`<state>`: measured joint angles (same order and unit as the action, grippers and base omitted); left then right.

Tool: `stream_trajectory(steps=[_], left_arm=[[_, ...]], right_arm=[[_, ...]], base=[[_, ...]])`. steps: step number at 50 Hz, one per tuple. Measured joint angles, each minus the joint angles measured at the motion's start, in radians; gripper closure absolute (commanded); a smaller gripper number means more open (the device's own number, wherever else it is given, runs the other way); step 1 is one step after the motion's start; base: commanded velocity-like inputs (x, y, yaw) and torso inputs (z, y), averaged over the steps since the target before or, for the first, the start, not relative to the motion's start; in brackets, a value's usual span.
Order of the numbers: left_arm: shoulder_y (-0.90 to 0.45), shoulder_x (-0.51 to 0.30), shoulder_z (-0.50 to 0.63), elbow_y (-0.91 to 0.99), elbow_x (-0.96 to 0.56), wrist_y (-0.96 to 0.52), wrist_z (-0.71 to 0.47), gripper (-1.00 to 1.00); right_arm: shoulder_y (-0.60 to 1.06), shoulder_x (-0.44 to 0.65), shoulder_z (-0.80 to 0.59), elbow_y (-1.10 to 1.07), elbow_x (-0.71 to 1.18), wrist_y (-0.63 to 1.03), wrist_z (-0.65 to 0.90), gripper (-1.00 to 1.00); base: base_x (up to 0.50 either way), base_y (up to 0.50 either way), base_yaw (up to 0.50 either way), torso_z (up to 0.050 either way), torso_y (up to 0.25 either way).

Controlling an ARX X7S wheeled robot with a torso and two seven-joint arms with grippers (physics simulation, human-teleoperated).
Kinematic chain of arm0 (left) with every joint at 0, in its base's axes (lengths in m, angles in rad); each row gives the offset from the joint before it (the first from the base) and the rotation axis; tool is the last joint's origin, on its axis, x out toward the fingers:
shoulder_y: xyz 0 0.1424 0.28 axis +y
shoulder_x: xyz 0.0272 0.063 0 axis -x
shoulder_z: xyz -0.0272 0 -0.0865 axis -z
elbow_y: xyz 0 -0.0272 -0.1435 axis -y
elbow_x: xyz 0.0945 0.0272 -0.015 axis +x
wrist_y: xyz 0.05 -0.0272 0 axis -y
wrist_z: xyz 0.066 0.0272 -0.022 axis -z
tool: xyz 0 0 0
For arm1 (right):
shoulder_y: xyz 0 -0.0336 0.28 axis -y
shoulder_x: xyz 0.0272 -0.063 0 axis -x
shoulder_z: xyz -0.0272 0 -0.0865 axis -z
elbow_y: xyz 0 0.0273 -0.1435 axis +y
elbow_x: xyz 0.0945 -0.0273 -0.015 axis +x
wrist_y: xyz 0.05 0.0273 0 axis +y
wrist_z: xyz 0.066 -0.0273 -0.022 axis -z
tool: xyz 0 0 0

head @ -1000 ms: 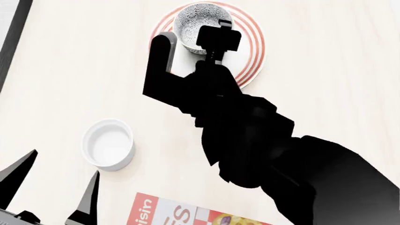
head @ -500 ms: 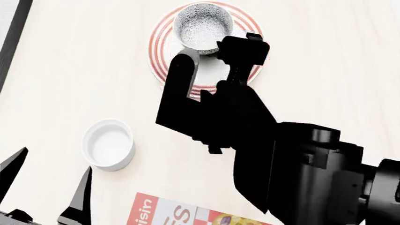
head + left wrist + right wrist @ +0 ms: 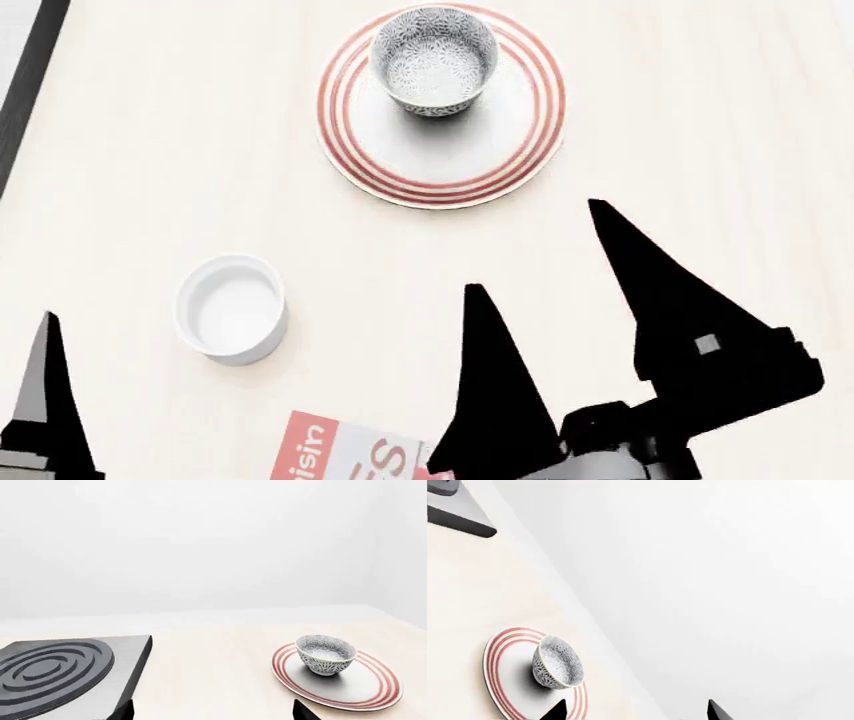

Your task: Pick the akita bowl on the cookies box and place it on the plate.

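Observation:
The speckled akita bowl point(image 3: 434, 58) stands upright on the red-ringed plate point(image 3: 461, 160), toward the plate's far side, with no gripper touching it. My right gripper point(image 3: 534, 245) hangs open nearer to me than the plate, fingers spread wide and nothing between them. Its wrist view shows the bowl point(image 3: 557, 662) on the plate point(image 3: 491, 662) beyond the open gripper point(image 3: 635, 711). The left gripper point(image 3: 213, 712) is open too, well short of the bowl point(image 3: 325, 655) and plate point(image 3: 367, 690). Only a corner of the cookies box point(image 3: 340, 450) shows at the bottom edge.
A plain white cup point(image 3: 231, 307) stands left of centre on the pale table, above the box corner. A grey stove block with dark rings point(image 3: 53, 672) lies off to the left, its edge a dark strip point(image 3: 30, 70) in the head view. A white wall backs the table.
The right arm has drawn back from the bowl toward me, leaving it on the plate, which is now uncovered. The left fingers have shifted slightly left in the head view.

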<state>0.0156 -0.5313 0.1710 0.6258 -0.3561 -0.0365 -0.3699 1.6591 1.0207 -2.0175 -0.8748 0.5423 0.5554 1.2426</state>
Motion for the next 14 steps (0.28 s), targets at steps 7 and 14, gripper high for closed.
stream_trajectory(steps=[7,14], left_arm=[[0.053,0.017,-0.054,0.022,0.041,0.081,-0.045,-1.00],[0.098,0.047,-0.110,0.035,0.081,0.182,-0.089,-1.00]], right_arm=[[-0.080,0.114,-0.100,-0.087,-0.175,-0.097,0.176,-1.00],[-0.400,0.230,0.075,-0.130,-0.393,-0.196,0.264,-1.00]], base=[[0.00,0.00,0.00,0.000,0.000],[0.00,0.00,0.00,0.000,0.000]])
